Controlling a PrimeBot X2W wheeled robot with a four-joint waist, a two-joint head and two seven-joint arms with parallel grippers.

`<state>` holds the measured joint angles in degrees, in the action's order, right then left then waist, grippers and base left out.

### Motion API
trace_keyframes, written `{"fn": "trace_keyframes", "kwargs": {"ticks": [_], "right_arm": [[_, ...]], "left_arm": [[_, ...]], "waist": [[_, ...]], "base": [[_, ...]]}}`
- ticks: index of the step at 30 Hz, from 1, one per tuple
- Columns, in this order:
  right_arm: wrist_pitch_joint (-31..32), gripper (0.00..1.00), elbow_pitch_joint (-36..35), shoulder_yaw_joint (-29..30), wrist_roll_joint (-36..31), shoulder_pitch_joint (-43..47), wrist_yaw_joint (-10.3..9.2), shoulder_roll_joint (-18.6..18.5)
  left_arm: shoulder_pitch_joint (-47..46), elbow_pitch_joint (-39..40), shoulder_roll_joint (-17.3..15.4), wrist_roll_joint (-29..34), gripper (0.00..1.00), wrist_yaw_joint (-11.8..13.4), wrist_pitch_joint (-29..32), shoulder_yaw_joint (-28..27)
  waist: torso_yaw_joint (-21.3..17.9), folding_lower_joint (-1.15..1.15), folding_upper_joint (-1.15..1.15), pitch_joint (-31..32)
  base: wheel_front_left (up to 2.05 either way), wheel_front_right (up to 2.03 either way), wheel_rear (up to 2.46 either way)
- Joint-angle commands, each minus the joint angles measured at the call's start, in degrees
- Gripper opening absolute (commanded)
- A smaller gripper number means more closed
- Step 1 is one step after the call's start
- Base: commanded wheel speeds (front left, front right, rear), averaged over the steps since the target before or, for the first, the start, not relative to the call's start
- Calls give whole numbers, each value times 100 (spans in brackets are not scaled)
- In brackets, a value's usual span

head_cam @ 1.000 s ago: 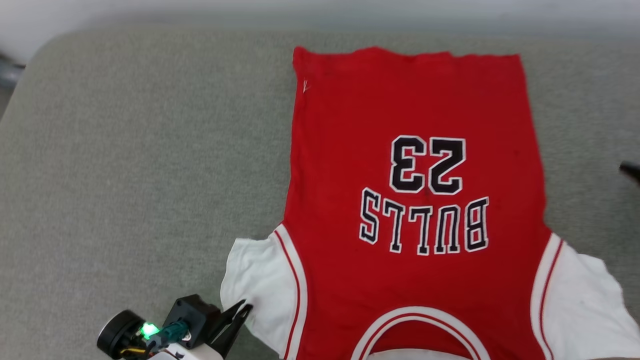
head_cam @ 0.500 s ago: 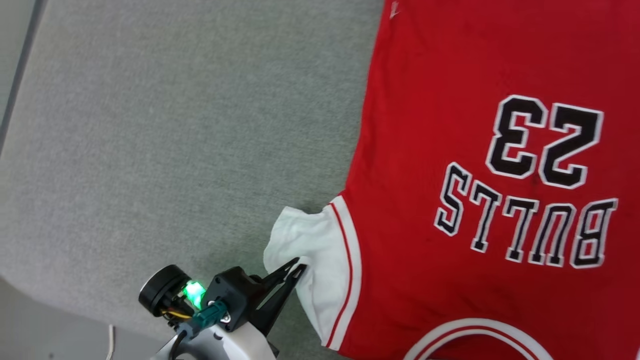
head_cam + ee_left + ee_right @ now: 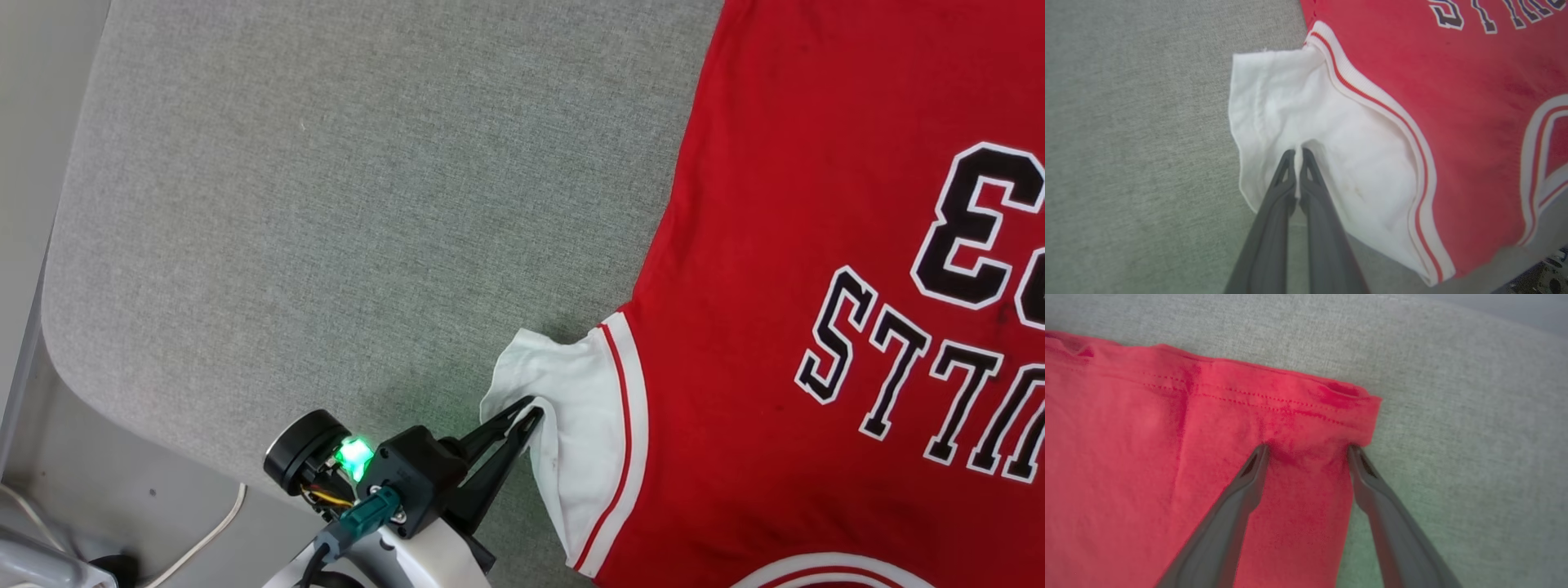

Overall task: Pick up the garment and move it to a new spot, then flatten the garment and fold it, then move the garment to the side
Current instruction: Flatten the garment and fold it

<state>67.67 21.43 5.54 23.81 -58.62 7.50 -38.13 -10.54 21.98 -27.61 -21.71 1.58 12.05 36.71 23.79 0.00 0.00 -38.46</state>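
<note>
While the garment (image 3: 775, 245) lies spread front-up on the grey cloth-covered surface (image 3: 326, 204), its black-and-white lettering runs off the right edge of the head view. It sits toward the right of the surface, with a wide stretch of bare grey cloth to its left. The left gripper (image 3: 529, 412) reaches in from the near edge with its two dark fingers pressed together on the white sleeve (image 3: 580, 408). From the left wrist view you can see a thin ridge of sleeve cloth pinched between the tips, and the sleeve puckers around them. A green light (image 3: 353, 457) glows on that wrist. At the shirt's other end, the right gripper (image 3: 1307, 451) is spread wide. Both fingertips (image 3: 1254, 463) touch the red cloth just short of the stitched hem (image 3: 1274, 386), and one of them sits right at the shirt's side edge near the corner.
</note>
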Motion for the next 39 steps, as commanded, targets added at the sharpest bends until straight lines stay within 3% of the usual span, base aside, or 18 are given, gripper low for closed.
{"fn": "trace_keyframes", "kwargs": {"ticks": [1, 3, 4, 6, 15, 21, 39], "right_arm": [[126, 100, 150, -200, -95, 334, -3, 93], [153, 100, 127, -346, -122, 444, -3, -2], [151, 57, 121, -365, -94, 472, -3, -28], [176, 0, 114, -398, -41, 504, -3, -41], [24, 0, 142, -446, 46, 548, -3, -118], [-269, 0, 293, -564, 138, 781, -3, -67], [-1317, 0, 476, -956, 888, 2754, -6, 317]], "left_arm": [[-73, -30, 37, 44, 0, 3, -39, 12], [-117, -37, 83, 61, 0, 12, -81, 37], [-137, -42, 95, 65, 0, 18, -87, 47], [-155, -63, 119, 73, 0, 30, -110, 56], [-210, -165, 130, 112, 0, 45, -150, 71], [-239, -163, 69, 129, 0, 117, -161, -1], [436, -390, -306, -249, 0, 457, -99, -347]], "waist": [[30, 0, 0, -38], [46, 0, 0, -64], [55, 0, 0, -73], [58, 0, 0, -81], [-23, 0, 0, 10], [-206, 0, 0, 409], [-1388, 0, 0, 2186]], "base": [[0, 0, 0], [0, 0, 0], [0, 0, 0], [0, 0, 0], [0, 0, 0], [0, 0, 0], [0, 0, 0]]}}
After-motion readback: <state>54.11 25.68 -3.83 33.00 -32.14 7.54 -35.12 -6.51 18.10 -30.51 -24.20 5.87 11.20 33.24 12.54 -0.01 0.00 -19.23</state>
